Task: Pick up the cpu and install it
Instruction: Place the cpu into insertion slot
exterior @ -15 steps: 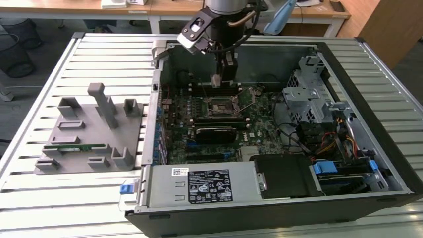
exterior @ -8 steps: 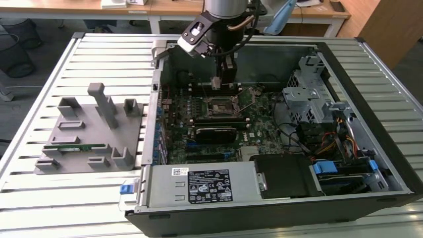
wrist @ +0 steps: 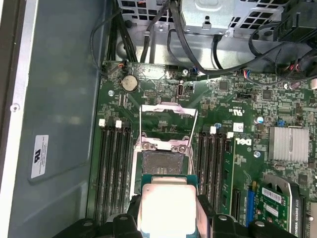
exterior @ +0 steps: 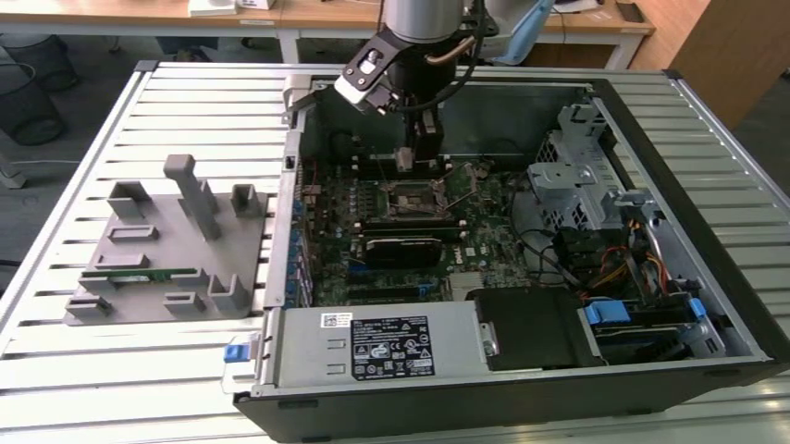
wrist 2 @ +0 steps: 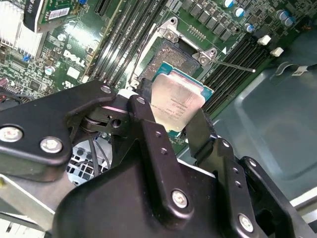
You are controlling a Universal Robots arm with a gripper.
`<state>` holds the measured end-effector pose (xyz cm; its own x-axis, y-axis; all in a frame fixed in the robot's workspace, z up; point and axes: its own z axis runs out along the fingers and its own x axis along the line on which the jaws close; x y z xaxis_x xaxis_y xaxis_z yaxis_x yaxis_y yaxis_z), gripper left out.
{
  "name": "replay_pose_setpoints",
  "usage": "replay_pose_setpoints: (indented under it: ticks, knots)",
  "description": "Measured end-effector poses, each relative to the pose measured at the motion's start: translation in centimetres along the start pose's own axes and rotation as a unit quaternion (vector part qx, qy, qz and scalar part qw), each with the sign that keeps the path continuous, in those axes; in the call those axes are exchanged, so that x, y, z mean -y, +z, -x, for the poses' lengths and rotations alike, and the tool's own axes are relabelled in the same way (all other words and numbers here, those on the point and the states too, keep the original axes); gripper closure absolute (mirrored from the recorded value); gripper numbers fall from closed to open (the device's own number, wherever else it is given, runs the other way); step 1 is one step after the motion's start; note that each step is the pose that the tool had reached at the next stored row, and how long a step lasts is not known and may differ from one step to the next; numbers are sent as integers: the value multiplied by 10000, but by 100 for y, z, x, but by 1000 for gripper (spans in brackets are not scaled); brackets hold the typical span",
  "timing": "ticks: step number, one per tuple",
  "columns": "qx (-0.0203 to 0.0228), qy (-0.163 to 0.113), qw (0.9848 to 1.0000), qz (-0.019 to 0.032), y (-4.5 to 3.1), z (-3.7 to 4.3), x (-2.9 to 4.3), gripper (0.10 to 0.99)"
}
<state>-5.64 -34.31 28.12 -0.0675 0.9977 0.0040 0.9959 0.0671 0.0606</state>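
Tally: one cpu (wrist: 166, 208); one gripper (wrist: 168, 218), two fingers (wrist 2: 146, 124); one socket (wrist: 163, 161); eight memory slots (wrist: 111, 168); one coin cell (wrist: 130, 83); one finned heatsink (wrist: 289, 144); one grey fixture (exterior: 161, 268).

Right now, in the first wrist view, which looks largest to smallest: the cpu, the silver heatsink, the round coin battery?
1. cpu, but it is nearest the camera, so its lead over the heatsink is unsure.
2. silver heatsink.
3. coin battery, clearly smallest.

Tool (wrist 2: 171, 110): matte black, angular linked fingers (wrist 2: 148, 134), silver round-head screws (wrist 2: 179, 198). Arm (exterior: 420, 17): grey cylindrical wrist, dark cable (exterior: 471, 57) looped alongside.
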Motion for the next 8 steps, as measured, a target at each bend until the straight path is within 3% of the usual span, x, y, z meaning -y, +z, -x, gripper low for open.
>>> replay_pose_setpoints:
  ticks: [8]
  knots:
    - [1,3,10000,0,109,-5,-12,561]
